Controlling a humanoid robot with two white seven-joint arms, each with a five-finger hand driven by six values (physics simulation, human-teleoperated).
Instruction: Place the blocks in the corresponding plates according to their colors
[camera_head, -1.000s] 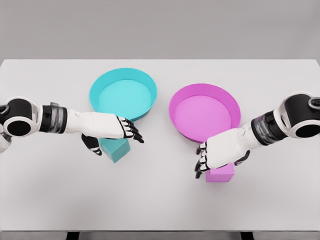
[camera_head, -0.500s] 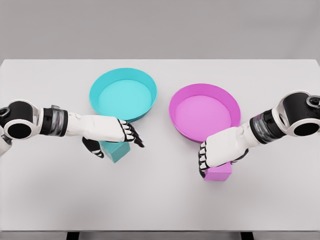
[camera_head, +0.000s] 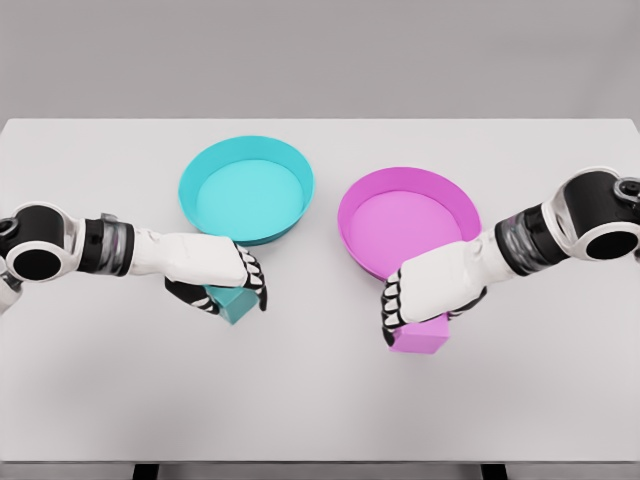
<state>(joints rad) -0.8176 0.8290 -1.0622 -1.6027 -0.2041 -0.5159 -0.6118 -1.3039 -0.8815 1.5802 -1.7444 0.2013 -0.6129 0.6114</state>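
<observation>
Both fingers now curled: my left hand (camera_head: 222, 280) wraps cyan block (camera_head: 232, 300), my right hand (camera_head: 420, 295) clamps pink block (camera_head: 420, 336), on counter (camera_head: 320, 400)

The left hand (camera_head: 215, 270) covers most of the cyan block (camera_head: 232, 301); the right hand (camera_head: 428, 292) hides the magenta block's (camera_head: 420, 335) top. Both arms run off frame.

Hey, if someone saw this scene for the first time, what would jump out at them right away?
Two bright plates sit side by side on the white table: a cyan plate on the left and a magenta plate on the right. In front of each, a white arm reaches in: the left hand curls over a cyan block, and the right hand curls over a magenta block.
</observation>
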